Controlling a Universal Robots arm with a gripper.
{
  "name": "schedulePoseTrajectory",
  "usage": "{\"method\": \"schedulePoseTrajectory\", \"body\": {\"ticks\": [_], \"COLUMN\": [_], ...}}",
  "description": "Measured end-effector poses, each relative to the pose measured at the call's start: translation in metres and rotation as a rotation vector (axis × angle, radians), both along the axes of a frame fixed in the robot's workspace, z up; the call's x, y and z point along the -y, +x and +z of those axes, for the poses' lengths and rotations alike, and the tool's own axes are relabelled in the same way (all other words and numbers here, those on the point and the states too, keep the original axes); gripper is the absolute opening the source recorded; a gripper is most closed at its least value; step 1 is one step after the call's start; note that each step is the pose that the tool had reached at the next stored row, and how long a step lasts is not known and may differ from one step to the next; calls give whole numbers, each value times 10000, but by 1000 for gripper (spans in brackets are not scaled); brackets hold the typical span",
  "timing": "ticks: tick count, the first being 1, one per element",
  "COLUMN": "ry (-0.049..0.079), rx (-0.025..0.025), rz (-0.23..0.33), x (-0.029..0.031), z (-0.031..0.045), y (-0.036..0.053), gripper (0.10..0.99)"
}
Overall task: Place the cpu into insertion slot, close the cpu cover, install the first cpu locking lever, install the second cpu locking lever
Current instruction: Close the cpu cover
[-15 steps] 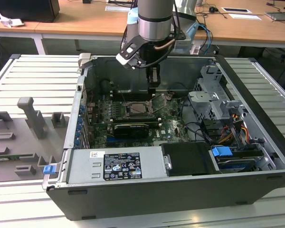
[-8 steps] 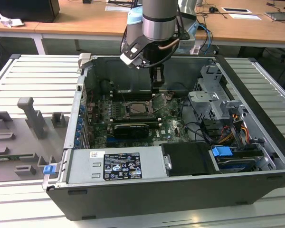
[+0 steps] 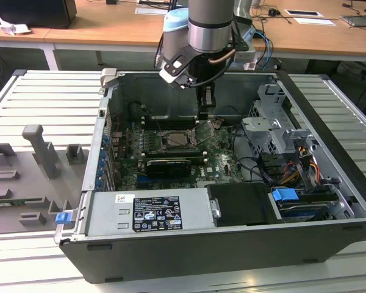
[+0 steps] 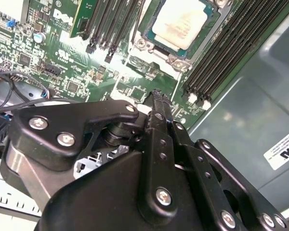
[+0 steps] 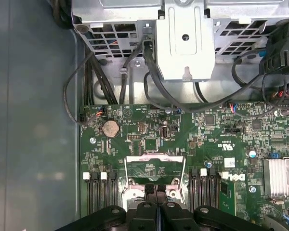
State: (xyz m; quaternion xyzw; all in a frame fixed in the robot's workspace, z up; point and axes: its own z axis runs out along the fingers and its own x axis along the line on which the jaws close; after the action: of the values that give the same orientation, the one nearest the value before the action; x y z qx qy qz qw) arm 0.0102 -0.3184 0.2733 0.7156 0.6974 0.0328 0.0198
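Black gripper (image 5: 156, 193): hangs from the arm (image 3: 210, 24) inside the open computer case (image 3: 201, 256), low over the green circuit board (image 5: 207, 125); fingers pressed together, nothing seen between them; tips right at the near edge of the cpu cover (image 5: 156, 158), touching or not cannot be told. Stands open, that cover, with the board visible through its square window. Beyond the fingertips in the second wrist view, the cpu (image 4: 179, 21); seated flat in its socket, pale top uncovered, black memory slots (image 4: 231, 48) on either side.

Underneath it all, a ribbed pale-grey metal table (image 3: 49, 97); behind, wooden desks (image 3: 110, 27) with loose items on top. On the table at the exterior view's left, grey moulded blocks (image 3: 39, 149), right up beside the case.

Inside the case: a grey power box (image 3: 152, 213) with a label along the near wall; a long black card (image 3: 168, 165) lying between that box and the socket; a metal cage (image 5: 188, 38) past the cover, with black cables (image 5: 97, 82) trailing from it down to the board's edge.
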Motion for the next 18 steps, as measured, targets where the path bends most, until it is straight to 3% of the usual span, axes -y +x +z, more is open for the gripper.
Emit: {"method": "schedulePoseTrajectory", "body": {"ticks": [18], "ry": [1], "rx": [0], "rz": [0], "x": [-1], "z": [0], "y": [96], "gripper": [106]}}
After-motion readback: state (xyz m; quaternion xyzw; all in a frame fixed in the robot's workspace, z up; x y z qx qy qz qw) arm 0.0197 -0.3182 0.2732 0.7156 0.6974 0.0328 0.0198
